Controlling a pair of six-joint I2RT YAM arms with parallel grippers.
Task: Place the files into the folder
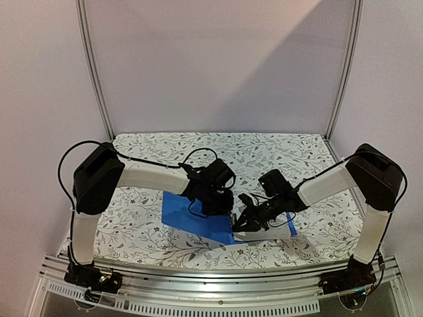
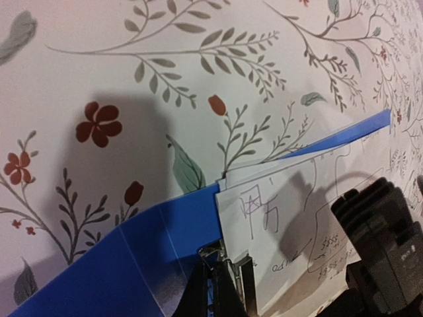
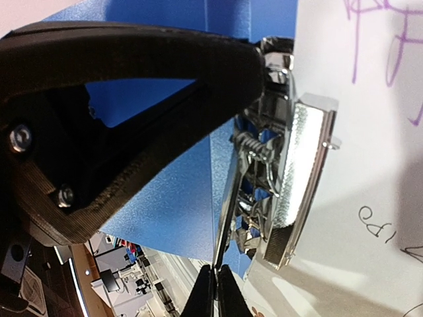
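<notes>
Nearest the bases, the files [image 1: 268, 232] were seen lying on the right half of the open folder [image 1: 188, 218], whose blue left cover was spread on the table [image 1: 152, 152] toward the left arm. At the spine between them, the metal clip [image 3: 284, 185] was flanked by the left gripper [image 2: 213, 277] and the right gripper [image 3: 215, 281], both clenched tight (whether a sheet edge was pinched could not be told). The clip's long axis was judged to run near to far, with the files lying rightward of it, nearer the right arm.
</notes>
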